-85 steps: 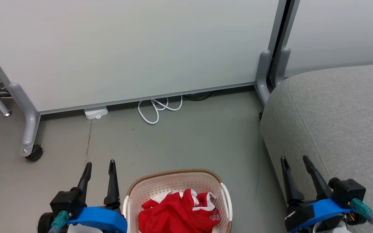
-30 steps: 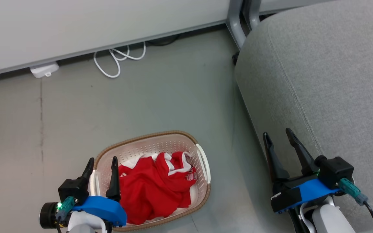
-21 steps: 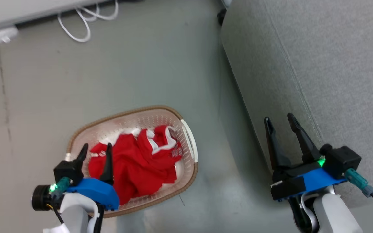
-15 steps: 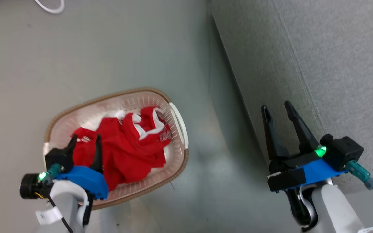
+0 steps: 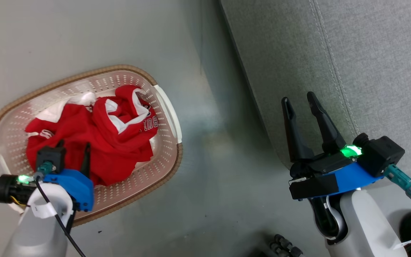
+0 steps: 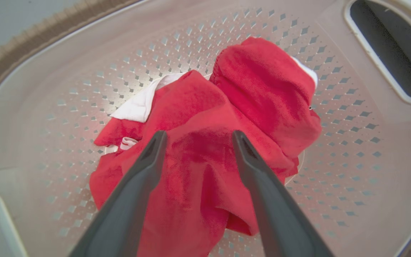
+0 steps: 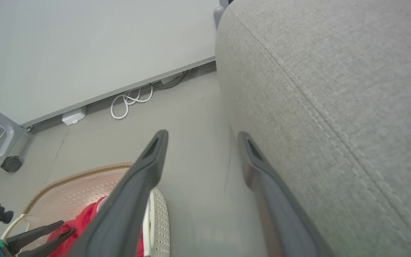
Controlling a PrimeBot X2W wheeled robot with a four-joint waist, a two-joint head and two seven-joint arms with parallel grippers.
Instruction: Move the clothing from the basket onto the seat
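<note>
Clothing (image 6: 262, 82) lies beneath the spread left end effector (image 6: 196, 137).

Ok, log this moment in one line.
left jaws: open over clothing in basket | right jaws: open, empty, by seat | seat: no clothing where visible | step: grasp not yet made

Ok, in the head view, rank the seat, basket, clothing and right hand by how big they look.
1. seat: largest, even cropped by the frame.
2. basket.
3. clothing and right hand: about alike; the hand is nearer the camera, so no ranking.
</note>
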